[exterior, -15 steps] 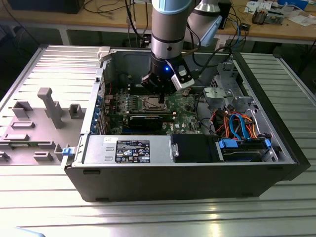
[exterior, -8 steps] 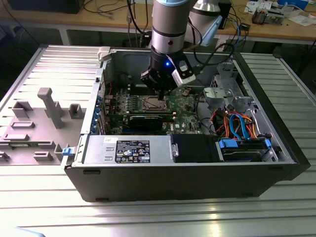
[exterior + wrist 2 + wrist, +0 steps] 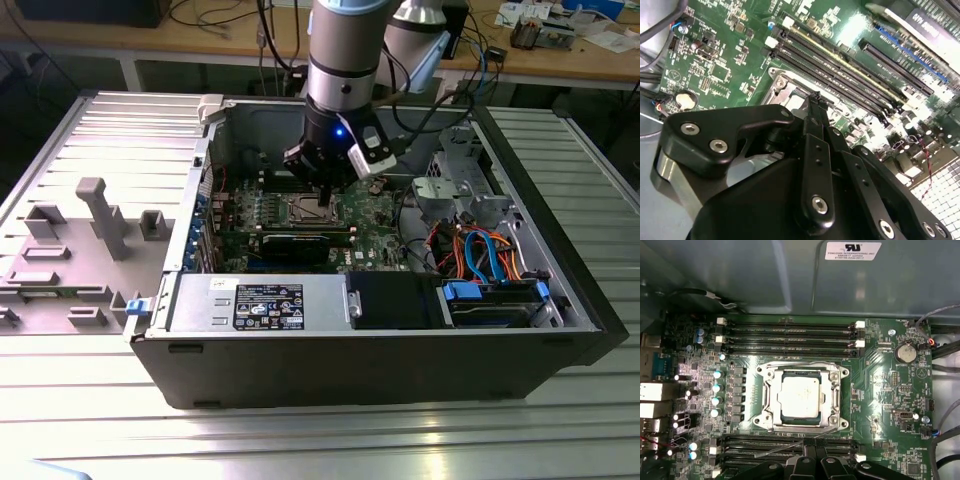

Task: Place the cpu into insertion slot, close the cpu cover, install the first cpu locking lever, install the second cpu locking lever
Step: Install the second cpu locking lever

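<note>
- Exterior view: the gripper (image 3: 322,187) hangs inside the open computer case (image 3: 300,330) at upper centre of the frame, directly over the insertion slot (image 3: 312,210) on the green motherboard (image 3: 370,225). A drive cage (image 3: 450,190) and a bundle of orange and blue cables (image 3: 480,250) sit to the exterior view's right, near the arm's wrist. A sideways swing there could, I judge, snag the cables.
- Second wrist view: the gripper (image 3: 815,100) body takes up the lower half of the frame. Its jaws look clenched together into one narrow tip with nothing between them, just above the silvery rim of the insertion slot (image 3: 785,87). The long black memory slots (image 3: 840,75) run just beside it at upper centre. If the tip drifts that way, it may strike them instead of the socket hardware.
- First wrist view: the cpu (image 3: 800,396) lies in the insertion slot (image 3: 802,397) at mid-frame, and the cpu cover (image 3: 769,397) frames it. I cannot tell whether the cover lies fully flat. A thin locking lever (image 3: 780,447) runs low in the frame, just beside the gripper (image 3: 810,442). A slip off this wire could scrape the board or leave the cover unclamped. The coin battery (image 3: 905,353) at right is well apart.
</note>
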Tool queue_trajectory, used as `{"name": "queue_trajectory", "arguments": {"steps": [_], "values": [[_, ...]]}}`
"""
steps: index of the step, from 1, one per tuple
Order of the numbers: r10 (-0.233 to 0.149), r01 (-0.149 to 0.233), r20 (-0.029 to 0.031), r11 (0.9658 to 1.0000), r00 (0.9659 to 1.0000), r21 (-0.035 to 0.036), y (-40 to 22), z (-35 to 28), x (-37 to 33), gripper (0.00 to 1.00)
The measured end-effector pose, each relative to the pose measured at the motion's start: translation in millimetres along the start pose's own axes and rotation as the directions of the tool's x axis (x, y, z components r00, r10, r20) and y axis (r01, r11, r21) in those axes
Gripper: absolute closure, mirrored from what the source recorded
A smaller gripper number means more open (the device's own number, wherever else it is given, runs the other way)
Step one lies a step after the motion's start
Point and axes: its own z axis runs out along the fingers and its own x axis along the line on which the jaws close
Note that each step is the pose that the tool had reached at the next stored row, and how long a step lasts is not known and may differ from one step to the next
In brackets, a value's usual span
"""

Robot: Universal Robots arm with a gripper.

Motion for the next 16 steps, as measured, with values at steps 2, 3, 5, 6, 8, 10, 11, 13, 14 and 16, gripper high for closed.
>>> {"name": "queue_trajectory", "arguments": {"steps": [2,3,5,6,8,10,11,13,14,16], "values": [[0.0,0.0,0.0,1.0,1.0,0.0,-0.7,0.0,0.1,0.89],[0.0,0.0,0.0,1.0,1.0,0.0001,-0.9,-0.1,0.1,0.89],[0.0,0.0,0.0,1.0,1.0,0.0,-1.0,-0.1,0.1,0.89],[0.0,0.0,0.0,1.0,1.0,0.0,-1.0,-0.1,0.1,0.89],[0.0,0.0,0.0,1.0,1.0,0.0001,-1.0,-0.1,0.1,0.89],[0.0,0.0,0.0,1.0,1.0,0.0,-1.0,-0.1,0.1,0.89],[0.0,0.0,0.0,1.0,1.0,0.0001,-1.0,-0.1,0.0,0.89],[0.0,0.0,-0.0001,1.0,1.0,0.0003,-1.1,-0.5,0.1,0.89],[0.0,0.0,-0.0001,1.0,1.0,0.0003,-1.1,-1.1,0.1,0.89],[0.0,0.0,0.0,1.0,1.0,0.0001,-0.9,-3.4,0.1,0.89]]}}
